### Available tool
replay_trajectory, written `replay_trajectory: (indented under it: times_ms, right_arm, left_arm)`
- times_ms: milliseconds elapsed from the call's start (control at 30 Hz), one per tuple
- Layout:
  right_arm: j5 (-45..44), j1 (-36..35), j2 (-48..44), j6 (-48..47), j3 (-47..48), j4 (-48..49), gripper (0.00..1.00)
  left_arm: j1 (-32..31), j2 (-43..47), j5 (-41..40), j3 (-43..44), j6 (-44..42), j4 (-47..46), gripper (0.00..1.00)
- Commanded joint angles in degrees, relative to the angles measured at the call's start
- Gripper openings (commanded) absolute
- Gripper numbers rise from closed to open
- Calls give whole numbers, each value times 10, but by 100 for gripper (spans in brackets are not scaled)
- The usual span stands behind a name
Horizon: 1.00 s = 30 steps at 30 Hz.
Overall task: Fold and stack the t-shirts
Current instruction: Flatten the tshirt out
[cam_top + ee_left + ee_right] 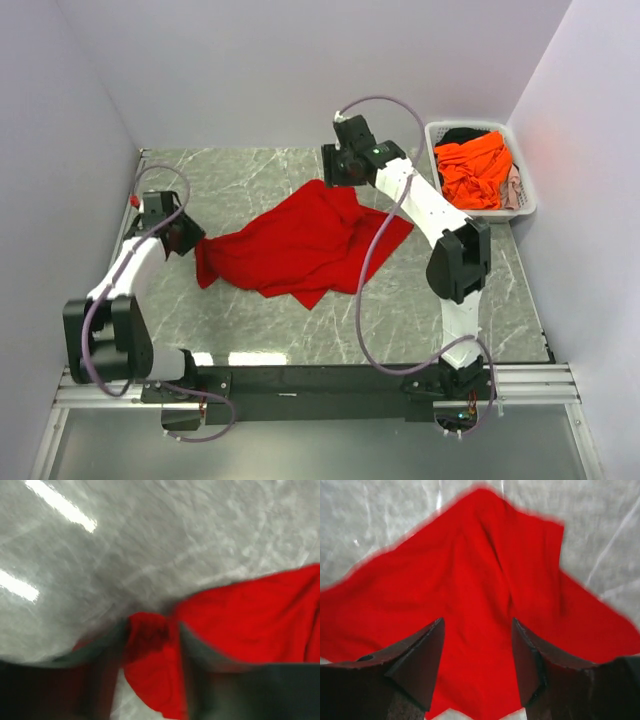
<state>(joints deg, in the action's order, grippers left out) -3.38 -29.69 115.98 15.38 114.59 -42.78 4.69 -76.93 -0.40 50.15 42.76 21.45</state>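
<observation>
While the fingers of the right gripper [477, 625] are held apart over the red shirt [300, 245], the fingers of the left gripper [150, 627] are seen apart too, at its left edge. The red shirt is spread crumpled on the table [250, 175]. An orange shirt [475, 170] is kept in the basket [527, 185].

So the left arm [120, 280] comes up from its base on the near-left side of the red t-shirt [300, 245], elbow folded low, forearm reaching toward the shirt's left edge. The left gripper [186, 238] sits right at that edge, jaws parted with a fold of the shirt between the fingers [197, 650]. That wrist view is pretty blurry tbh. The right arm [435, 215] stretches out along the shirt's right side, elbow up high, wrist turned in toward the shirt's far corner. The right gripper [333, 170] hangs over that corner, jaws clearly wide apart, pointing down at the cloth.
</observation>
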Motion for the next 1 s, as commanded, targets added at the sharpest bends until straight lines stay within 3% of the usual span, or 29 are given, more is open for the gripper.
replay_trajectory:
  times_ms: [0,33,133,267,367,467,600,767,967]
  right_arm:
    - [6,2,-144,14,-103,66,63]
    - [10,2,-164,21,-142,85,63]
    - [31,5,-234,42,-286,110,63]
    - [53,7,-328,62,-449,147,62]
    - [66,22,-366,81,-565,177,62]
    - [86,52,-376,102,-623,213,60]
    - [144,97,-362,148,-658,278,57]
    - [179,143,-326,185,-674,342,55]
    - [177,186,-317,207,-685,361,55]
  left_arm:
    - [15,-17,25,57,-7,-51,58]
    - [15,-23,29,63,-14,-48,74]
    - [-1,-1,36,58,-43,-33,87]
    - [-89,51,-28,30,-90,10,89]
    - [-216,79,-68,3,-113,24,91]
    - [-298,76,-73,-8,-110,13,93]
    - [-376,1,-98,27,-117,5,92]
    - [-452,-112,-123,150,-135,2,91]
    - [-499,-272,-145,332,-152,10,91]
